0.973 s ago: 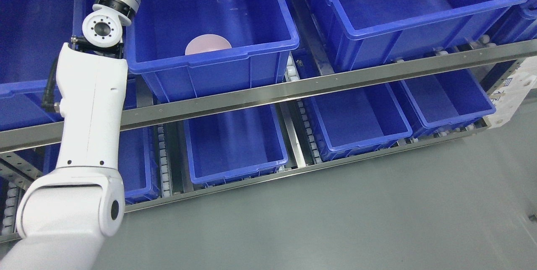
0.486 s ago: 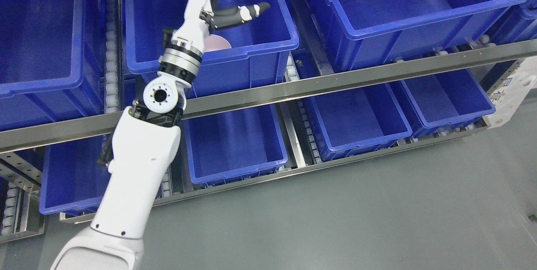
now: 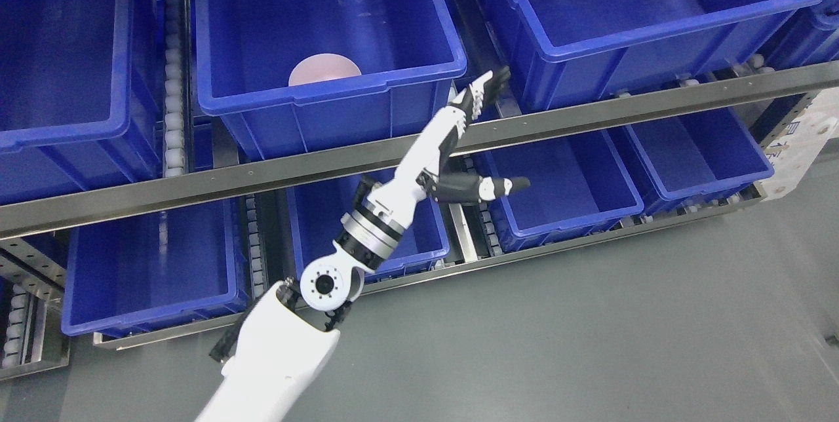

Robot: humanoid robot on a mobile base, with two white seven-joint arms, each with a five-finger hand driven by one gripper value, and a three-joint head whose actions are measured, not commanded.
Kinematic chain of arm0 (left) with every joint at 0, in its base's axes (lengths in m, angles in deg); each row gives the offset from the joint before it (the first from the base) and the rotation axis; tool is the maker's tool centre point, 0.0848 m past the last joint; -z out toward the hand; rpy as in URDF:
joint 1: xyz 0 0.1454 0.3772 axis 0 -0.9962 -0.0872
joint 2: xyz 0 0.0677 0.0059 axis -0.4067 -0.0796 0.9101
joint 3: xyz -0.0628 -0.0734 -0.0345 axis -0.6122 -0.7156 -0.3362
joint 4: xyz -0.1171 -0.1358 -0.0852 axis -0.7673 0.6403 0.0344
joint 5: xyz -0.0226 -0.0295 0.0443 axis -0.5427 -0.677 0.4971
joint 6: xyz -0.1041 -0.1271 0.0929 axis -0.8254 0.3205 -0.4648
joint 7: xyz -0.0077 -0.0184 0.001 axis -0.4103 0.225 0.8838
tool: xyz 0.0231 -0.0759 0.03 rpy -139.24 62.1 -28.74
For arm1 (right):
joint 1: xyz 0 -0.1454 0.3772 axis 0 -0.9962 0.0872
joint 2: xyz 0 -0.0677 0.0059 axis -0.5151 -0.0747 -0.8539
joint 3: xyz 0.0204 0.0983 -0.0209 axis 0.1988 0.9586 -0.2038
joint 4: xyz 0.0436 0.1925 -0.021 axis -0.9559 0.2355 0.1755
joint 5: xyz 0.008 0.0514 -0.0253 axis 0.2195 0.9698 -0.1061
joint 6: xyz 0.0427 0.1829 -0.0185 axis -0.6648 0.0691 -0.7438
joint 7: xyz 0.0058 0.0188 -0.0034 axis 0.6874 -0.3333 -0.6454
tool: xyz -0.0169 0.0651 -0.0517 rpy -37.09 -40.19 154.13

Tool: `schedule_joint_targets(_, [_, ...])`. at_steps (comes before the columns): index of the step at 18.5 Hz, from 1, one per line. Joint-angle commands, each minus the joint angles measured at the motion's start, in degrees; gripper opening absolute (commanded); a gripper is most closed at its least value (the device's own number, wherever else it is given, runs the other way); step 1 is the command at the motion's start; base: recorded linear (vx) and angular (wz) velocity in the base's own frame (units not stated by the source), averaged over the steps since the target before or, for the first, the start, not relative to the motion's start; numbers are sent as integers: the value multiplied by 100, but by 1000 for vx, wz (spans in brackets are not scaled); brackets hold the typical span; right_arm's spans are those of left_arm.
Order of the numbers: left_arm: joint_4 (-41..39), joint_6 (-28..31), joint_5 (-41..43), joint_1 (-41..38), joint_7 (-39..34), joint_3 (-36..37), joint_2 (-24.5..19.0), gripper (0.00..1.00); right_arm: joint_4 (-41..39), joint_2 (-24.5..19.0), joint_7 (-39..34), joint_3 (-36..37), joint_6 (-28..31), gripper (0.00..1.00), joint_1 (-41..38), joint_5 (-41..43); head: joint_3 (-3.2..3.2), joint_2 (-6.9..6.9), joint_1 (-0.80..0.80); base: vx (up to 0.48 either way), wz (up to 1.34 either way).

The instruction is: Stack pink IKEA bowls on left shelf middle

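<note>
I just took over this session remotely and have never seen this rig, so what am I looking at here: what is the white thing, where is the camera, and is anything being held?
The one current picture comes from a camera on the robot's head, looking down at a rack of blue plastic bins on steel rails above a grey floor. The white jointed limb rising from the bottom left is the robot's left arm. It ends in the left hand, which has fingers rather than a clamp. The fingers are spread and hold nothing; the hand hangs in front of the steel rail, outside every bin. The right arm is not in view. The only loose item visible is a pink bowl lying in the upper middle bin, partly hidden by the bin's front wall. Whether it is a single bowl or a stack cannot be told from here. The other bins show nothing inside.
</note>
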Motion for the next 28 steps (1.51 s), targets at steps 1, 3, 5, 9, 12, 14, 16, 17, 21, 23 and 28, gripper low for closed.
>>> schedule_joint_targets(1, [-766,-171,-50,-1040,11,350,-42,100,-193,100,3,62,6,100,-167,3,0,0,0,0,0])
schedule_joint_targets(3, [-766,-188,-50,-1602,37,-424,-42,100,-193,100,3,70,-2,100,-167,3,0,0,0,0,0])
schedule_joint_targets(5, [-774,-249,-50,-2130,28,-769,-42,100,-193,100,3,62,6,100,-167,3,0,0,0,0,0])
schedule_joint_targets(9, [-775,-557,-50,-2843,-15,-1183,-42,100,-193,100,3,62,-2,100,-167,3,0,0,0,0,0])
schedule_joint_targets(12, [-775,-610,-50,-2914,-7,-1561,-42,100,-193,100,3,70,-2,100,-167,3,0,0,0,0,0])
schedule_joint_targets(14, [-775,-610,-50,-3002,-7,-1579,-42,100,-193,100,3,70,-2,100,-167,3,0,0,0,0,0])
schedule_joint_targets(16, [-766,-610,-50,-3029,-16,-1579,-42,100,-193,100,3,62,6,100,-167,3,0,0,0,0,0])
schedule_joint_targets(17, [-766,-610,-50,-3046,-16,-1579,-42,100,-193,100,3,70,-2,100,-167,3,0,0,0,0,0])
schedule_joint_targets(21, [-775,-610,-50,-3038,-7,-1807,-42,100,-193,100,3,62,6,100,-167,3,0,0,0,0,0])
schedule_joint_targets(23, [-775,-654,-50,-2950,2,-2026,-42,100,-193,100,3,62,6,100,-167,3,0,0,0,0,0])
schedule_joint_targets(28, [-836,-689,-50,-2546,20,-2439,-42,100,-193,100,3,70,-2,100,-167,3,0,0,0,0,0])
